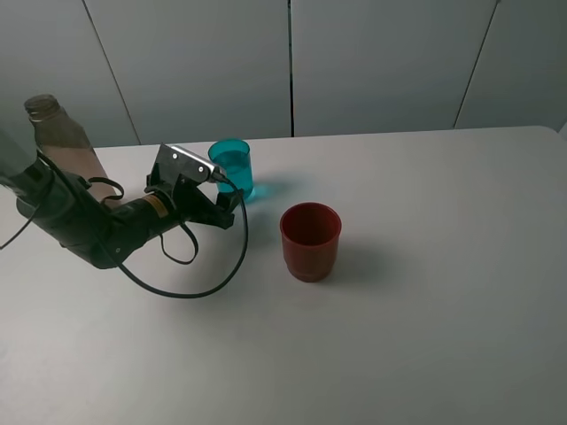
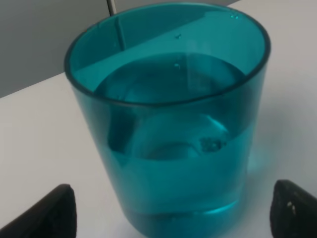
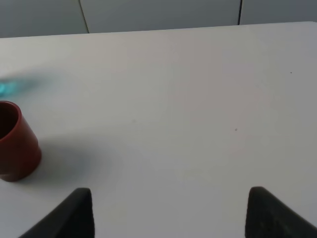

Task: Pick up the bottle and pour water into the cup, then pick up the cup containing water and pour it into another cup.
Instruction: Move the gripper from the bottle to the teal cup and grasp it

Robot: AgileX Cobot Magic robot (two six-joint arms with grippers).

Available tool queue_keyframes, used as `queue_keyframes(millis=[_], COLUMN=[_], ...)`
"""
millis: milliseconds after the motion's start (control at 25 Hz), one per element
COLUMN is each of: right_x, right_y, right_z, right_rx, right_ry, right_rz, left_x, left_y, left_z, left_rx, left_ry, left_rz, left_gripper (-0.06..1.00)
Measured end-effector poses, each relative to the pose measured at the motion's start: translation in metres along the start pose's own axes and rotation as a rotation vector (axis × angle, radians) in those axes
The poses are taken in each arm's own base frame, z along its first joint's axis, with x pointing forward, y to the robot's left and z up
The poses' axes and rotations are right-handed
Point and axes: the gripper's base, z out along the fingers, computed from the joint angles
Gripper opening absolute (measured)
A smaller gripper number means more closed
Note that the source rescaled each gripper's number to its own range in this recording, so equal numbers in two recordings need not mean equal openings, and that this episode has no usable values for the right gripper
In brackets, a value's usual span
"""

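The teal cup (image 1: pixel 232 166) (image 2: pixel 168 124) stands upright at the back centre-left of the table, holding water to well over half its height. My left gripper (image 1: pixel 227 197) (image 2: pixel 171 220) is open right in front of it, one dark fingertip (image 2: pixel 49 213) showing on each side of the cup's base without touching it. The dark red cup (image 1: pixel 310 241) (image 3: pixel 15 144) stands upright a little to the right and nearer the front. Behind my left arm at the far left is the tinted bottle (image 1: pixel 49 133), upright. My right gripper (image 3: pixel 171 213) is open over bare table, holding nothing.
The left arm's black cable (image 1: pixel 190 283) loops across the white table (image 1: pixel 425 336) in front of the arm. Grey wall panels (image 1: pixel 372 62) close off the back edge. The right arm is outside the exterior view.
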Motion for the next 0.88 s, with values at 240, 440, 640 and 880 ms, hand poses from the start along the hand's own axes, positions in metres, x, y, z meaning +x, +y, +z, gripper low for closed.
queue_keyframes(millis=[240,440,640,880], right_x=[0.0,0.0,0.0,0.0], right_y=[0.0,0.0,0.0,0.0], right_z=[0.0,0.0,0.0,0.0], right_rx=[0.0,0.0,0.0,0.0], right_ry=[0.0,0.0,0.0,0.0], right_rz=[0.0,0.0,0.006,0.006], left_x=[0.007,0.01,0.017,0.02], left_y=[-0.002,-0.002,-0.003,-0.003], left_z=[0.012,0.021,0.026,0.033], left_rx=[0.025,0.034,0.034,0.035], left_ry=[-0.032,-0.07,-0.095,-0.125], left_rz=[0.012,0.017,0.022,0.023], left_gripper=[0.99,0.99,0.99,0.99])
